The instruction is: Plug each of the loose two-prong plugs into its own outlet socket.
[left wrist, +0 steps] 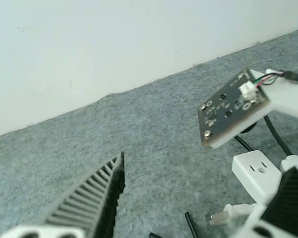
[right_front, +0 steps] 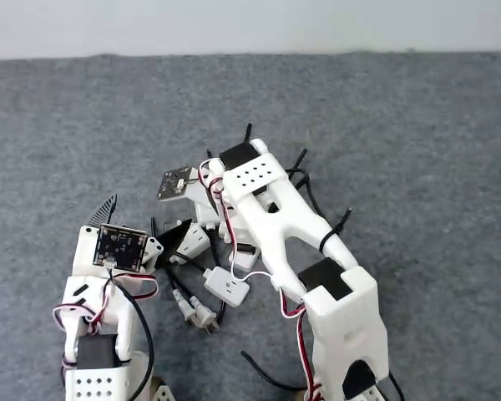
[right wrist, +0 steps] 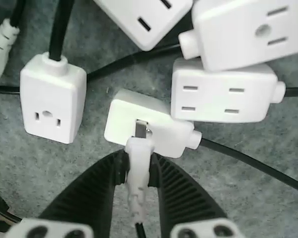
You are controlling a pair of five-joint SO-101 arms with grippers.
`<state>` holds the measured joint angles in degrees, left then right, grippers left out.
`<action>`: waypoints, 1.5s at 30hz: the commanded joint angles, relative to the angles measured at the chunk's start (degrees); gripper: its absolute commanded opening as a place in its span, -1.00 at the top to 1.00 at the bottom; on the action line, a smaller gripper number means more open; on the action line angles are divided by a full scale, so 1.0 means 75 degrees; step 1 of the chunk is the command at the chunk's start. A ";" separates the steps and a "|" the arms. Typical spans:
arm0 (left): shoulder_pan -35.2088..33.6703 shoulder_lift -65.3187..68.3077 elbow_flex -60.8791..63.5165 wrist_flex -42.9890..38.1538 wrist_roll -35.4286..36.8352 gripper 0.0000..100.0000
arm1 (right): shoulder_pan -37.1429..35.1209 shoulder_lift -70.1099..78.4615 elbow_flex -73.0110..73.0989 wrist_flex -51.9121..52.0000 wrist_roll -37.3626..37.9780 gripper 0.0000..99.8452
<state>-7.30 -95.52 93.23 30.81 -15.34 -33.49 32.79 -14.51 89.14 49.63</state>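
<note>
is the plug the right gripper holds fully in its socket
Not fully: the plug in the right gripper meets the socket, but bare prong shows between them.

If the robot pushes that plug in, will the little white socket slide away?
Probably a little: the socket looks small and light, lying loose on the carpet. Its black cord looks bendy, so it likely won't anchor it. The fuzzy carpet may add some grip.

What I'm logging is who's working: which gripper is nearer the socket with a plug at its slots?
Right. The right gripper holds the plug at that socket; the left gripper sits open, farther off to one side.
</note>
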 commanded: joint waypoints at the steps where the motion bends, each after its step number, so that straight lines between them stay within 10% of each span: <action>1: -0.0035 -0.0082 -0.0053 -0.0199 -0.0059 0.11 | -0.0123 0.0815 0.0199 -0.0522 -0.0293 0.98; 30: -0.0445 -0.0082 -0.0111 -0.0316 0.0012 0.11 | -0.0955 0.0064 -0.0492 0.1635 -0.0387 0.98; 45: -0.2649 -0.0082 -0.0428 -0.0785 0.2602 0.11 | -0.1201 -0.0369 -0.0481 0.1834 -0.0610 0.98</action>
<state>-20.13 -95.34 93.49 28.97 0.13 -39.91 32.62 -18.55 99.96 45.23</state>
